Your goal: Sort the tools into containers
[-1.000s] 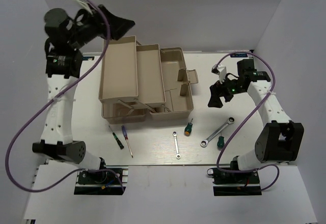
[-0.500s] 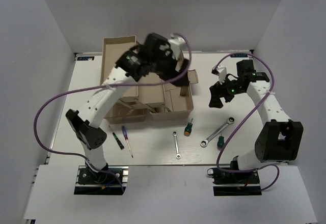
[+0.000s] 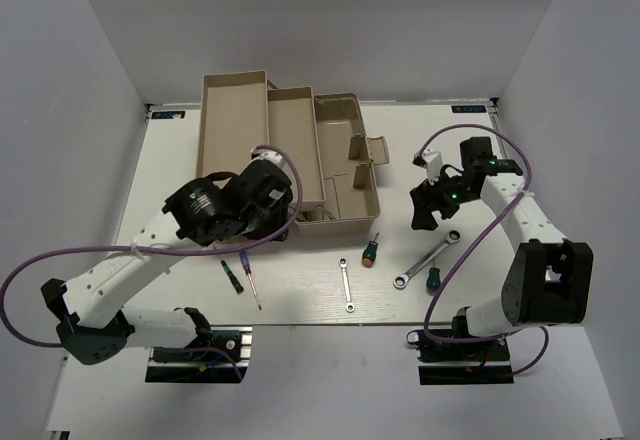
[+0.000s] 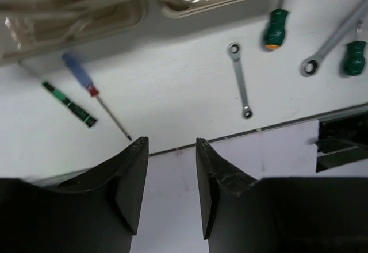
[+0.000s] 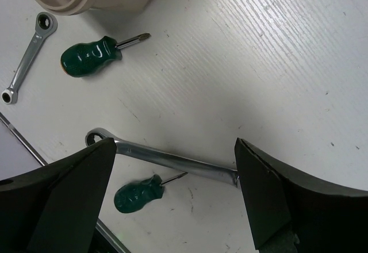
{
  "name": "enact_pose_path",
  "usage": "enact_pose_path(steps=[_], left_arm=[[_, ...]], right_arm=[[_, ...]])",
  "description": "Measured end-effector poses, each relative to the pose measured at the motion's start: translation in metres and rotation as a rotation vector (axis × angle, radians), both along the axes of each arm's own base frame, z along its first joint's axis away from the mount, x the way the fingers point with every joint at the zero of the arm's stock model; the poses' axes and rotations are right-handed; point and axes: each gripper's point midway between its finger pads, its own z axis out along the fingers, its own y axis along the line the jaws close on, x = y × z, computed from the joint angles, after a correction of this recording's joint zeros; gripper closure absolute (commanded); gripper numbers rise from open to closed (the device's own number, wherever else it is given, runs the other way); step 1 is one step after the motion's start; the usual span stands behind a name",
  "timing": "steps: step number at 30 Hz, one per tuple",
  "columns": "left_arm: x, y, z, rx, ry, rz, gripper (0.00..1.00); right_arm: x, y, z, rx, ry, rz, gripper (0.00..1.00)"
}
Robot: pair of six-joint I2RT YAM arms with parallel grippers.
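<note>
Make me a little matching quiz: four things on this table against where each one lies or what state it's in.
1. longer wrench
2. shorter wrench
3. blue-red screwdriver
4. toolbox

A. trays spread open, far side
B. beside the black-green screwdriver
C. by itself, near the front edge of the table
D. under the open right gripper

Pairs: 1-D, 2-C, 3-B, 4-A.

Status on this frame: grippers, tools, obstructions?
Left gripper open, empty. Right gripper open over the longer wrench. All six tools on table, none in toolbox. Nothing obstructing.
</note>
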Motion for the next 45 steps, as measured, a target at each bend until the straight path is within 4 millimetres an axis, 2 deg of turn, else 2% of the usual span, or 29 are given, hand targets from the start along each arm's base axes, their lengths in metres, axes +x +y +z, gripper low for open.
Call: enact_pose_path(steps=[3,7,9,12,15,18,22,26,32,35,40,45], left_arm=[[-0.01,0.011,-0.015,0.041,0.031,0.086,0.51],[-0.02,-0.001,-0.048,0.121,0.085,0.12,0.48],[-0.033,0.0,-0.068,0.157,0.11,0.118,0.47],[-0.051,0.012,-0.086,0.171,0.131,0.12,0.44],[-0.06,0.022,-0.083,0.148,0.117,0.133,0.44],[-0.059,0.02,-0.077,0.13,0.082,0.155,0.44],[-0.059,0.018,-0.089,0.153,0.069,0.195,0.44],[-0.063,0.033,-0.103,0.154,0.067,0.264,0.44],[-0.066,0.053,-0.1,0.06,0.042,0.338,0.44],[-0.068,0.06,-0.111,0.084,0.049,0.364,0.44],[-0.072,0.076,-0.14,0.173,0.071,0.416,0.44],[-0.074,0.088,-0.153,0.186,0.072,0.474,0.44]], right_arm=[[0.002,0.0,0.0,0.001,-0.009,0.0,0.11],[0.005,0.0,0.0,0.001,-0.021,0.0,0.11],[0.005,0.0,0.0,0.002,-0.024,-0.001,0.11],[0.006,0.0,-0.002,0.003,-0.028,-0.003,0.11],[0.001,-0.001,-0.009,0.002,-0.01,-0.003,0.11],[-0.003,-0.001,-0.013,0.002,0.004,-0.004,0.11],[-0.003,-0.001,-0.013,0.003,0.003,-0.004,0.11],[-0.002,-0.001,-0.013,0.003,0.001,-0.003,0.11],[-0.006,-0.001,-0.017,0.002,0.014,-0.004,0.11],[-0.006,-0.001,-0.017,0.003,0.013,-0.004,0.11],[-0.006,-0.001,-0.017,0.003,0.013,-0.005,0.11],[-0.006,-0.001,-0.017,0.002,0.013,-0.004,0.11]])
